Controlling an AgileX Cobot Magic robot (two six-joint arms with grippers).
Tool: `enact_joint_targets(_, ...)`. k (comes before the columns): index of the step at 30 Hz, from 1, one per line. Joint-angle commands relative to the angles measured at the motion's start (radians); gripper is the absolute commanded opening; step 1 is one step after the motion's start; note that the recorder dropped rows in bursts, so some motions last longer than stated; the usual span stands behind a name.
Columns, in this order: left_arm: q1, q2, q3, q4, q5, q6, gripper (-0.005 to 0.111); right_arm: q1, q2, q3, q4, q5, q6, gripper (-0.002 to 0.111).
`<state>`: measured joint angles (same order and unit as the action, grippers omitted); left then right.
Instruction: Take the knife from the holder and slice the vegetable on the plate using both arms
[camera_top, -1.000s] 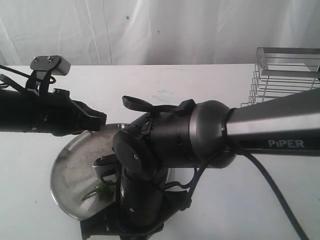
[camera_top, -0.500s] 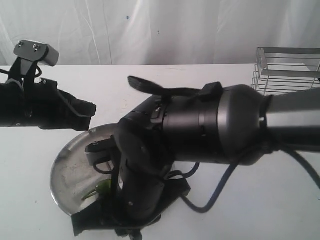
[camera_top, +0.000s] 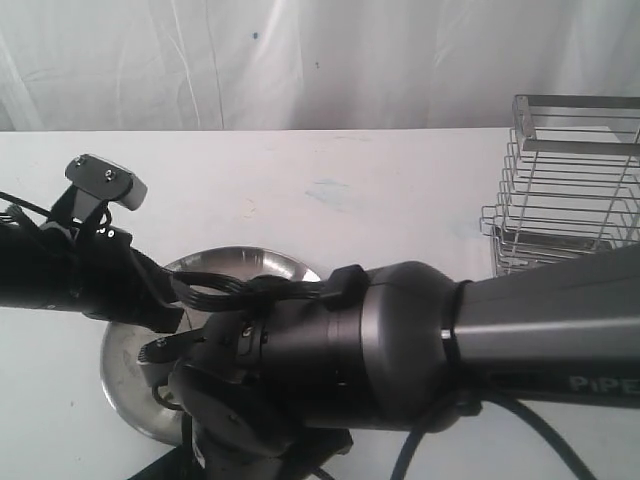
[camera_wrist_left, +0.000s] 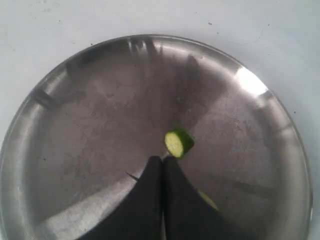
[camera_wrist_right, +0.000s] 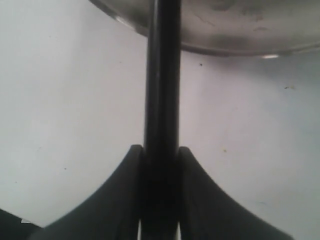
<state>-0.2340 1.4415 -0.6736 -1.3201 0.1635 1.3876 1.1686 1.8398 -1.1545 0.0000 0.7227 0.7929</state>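
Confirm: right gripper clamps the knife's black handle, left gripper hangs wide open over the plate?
Wrong on the left gripper: the left wrist view shows it shut, fingertips together, over the plate. The right gripper clamps the knife by its black handle.

fingers clamped on knife | knife crosses plate rim

Exterior: across table toward curtain; wrist views: close, looking down; all three share plate
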Motion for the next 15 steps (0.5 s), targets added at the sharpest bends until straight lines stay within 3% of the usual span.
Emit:
enact_joint_targets(1,-0.007,0.042,0.005,-0.025,0.015,0.004,0.000,0.003,0.007,0.004,-0.037,0.013,0.022,0.000)
enact_joint_targets(15,-0.008,0.125,0.005,-0.075,0.092,0.085,0.000,0.007,0.066,0.004,-0.037,0.013,0.022,0.000)
